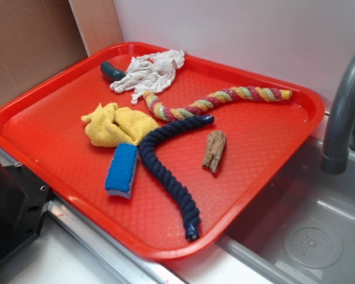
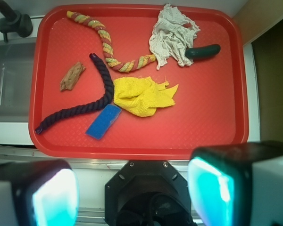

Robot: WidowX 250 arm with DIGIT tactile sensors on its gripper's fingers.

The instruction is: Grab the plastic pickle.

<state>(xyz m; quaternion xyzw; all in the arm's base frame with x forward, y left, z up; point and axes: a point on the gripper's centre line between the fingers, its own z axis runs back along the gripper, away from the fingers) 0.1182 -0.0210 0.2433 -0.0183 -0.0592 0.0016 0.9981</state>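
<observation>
The plastic pickle [image 1: 112,71] [image 2: 203,51] is a dark teal-green oblong lying at the far left corner of the red tray [image 1: 59,148] [image 2: 207,122]. One end is tucked under a crumpled white cloth [image 1: 149,72] [image 2: 172,35]. In the wrist view my gripper [image 2: 134,193] hangs high above the tray's near edge, over the robot base, far from the pickle. Its two cyan pads [image 2: 54,197] stand wide apart with nothing between them. The exterior view does not show the gripper.
On the tray lie a yellow cloth [image 1: 117,125] [image 2: 141,96], a blue sponge [image 1: 122,170] [image 2: 104,121], a navy rope [image 1: 168,171] [image 2: 85,101], a multicoloured rope [image 1: 219,100] [image 2: 106,44] and a brown wood chunk [image 1: 214,150] [image 2: 72,76]. A sink [image 1: 307,231] with a grey faucet [image 1: 343,112] sits to the right.
</observation>
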